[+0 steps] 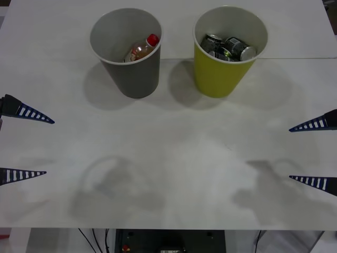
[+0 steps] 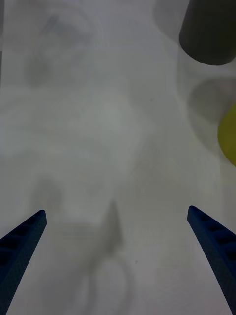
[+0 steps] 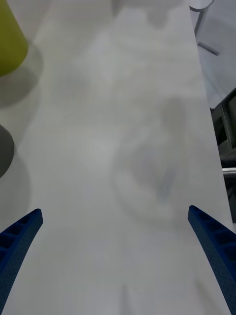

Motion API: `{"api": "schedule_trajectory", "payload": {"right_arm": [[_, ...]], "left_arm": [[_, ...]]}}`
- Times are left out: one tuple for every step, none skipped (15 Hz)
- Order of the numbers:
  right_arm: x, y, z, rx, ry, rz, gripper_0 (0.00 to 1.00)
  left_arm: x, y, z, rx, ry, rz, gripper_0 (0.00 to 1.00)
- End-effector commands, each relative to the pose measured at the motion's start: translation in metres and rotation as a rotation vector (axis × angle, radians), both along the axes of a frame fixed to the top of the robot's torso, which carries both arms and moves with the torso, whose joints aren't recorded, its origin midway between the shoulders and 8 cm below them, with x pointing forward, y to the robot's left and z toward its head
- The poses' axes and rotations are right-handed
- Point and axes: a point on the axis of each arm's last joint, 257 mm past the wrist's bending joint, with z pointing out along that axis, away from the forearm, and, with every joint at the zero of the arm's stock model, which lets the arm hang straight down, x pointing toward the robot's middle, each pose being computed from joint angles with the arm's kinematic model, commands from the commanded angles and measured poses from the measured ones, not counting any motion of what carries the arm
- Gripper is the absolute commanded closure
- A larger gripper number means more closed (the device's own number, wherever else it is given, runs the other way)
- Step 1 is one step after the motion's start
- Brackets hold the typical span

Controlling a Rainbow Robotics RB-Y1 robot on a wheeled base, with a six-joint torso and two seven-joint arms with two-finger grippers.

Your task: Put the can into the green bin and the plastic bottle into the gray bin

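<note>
Two bins hold the task's items. The small dark gray drink can (image 1: 241, 49), silver top showing, lies among other dark cans inside the large yellow-green tapered bin (image 1: 221, 79); which of those is the one meant is a judgement, since labels are hard to read. The small clear plastic bottle (image 1: 142, 49), brownish contents and red cap, leans against the white inner wall of the large gray tapered bin (image 1: 138, 76), which stands just beside the yellow-green bin.

Judged from this layout, both placements are complete; the step in hand is to stay withdrawn. Done well, that means keeping both arms well away from the two bins so neither lightweight, narrow-based cup is tipped.

Left tool (image 1: 23, 143) sits well out beyond the gray bin, toward the near table edge, fingers spread and holding nothing. Right tool (image 1: 313, 153) sits well out on the yellow-green bin's other side, likewise released and empty.

Both bins appear smooth and matte with white rims. The white table (image 1: 174, 168) is flat with faint mottling. Tool fingers are blue, ribbed and pointed.
</note>
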Motion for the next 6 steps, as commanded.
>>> {"api": "schedule_trajectory", "payload": {"right_arm": [[0.0000, 0.0000, 0.0000, 0.000, 0.000, 0.000, 0.00], [0.0000, 0.0000, 0.0000, 0.000, 0.000, 0.000, 0.00], [0.0000, 0.0000, 0.0000, 0.000, 0.000, 0.000, 0.00], [0.0000, 0.0000, 0.0000, 0.000, 0.000, 0.000, 0.00], [0.0000, 0.0000, 0.0000, 0.000, 0.000, 0.000, 0.00], [0.0000, 0.0000, 0.0000, 0.000, 0.000, 0.000, 0.00]], "left_arm": [[-0.0005, 0.0000, -0.0002, 0.000, 0.000, -0.002, 0.00], [0.0003, 0.0008, -0.0006, 0.005, -0.003, -0.002, 0.00], [0.0005, 0.0011, -0.0008, 0.007, -0.006, -0.003, 0.00], [0.0006, 0.0014, -0.0010, 0.010, -0.009, -0.006, 0.00], [0.0006, 0.0014, -0.0010, 0.010, -0.009, -0.006, 0.00], [0.0006, 0.0014, -0.0010, 0.010, -0.009, -0.006, 0.00]]}}
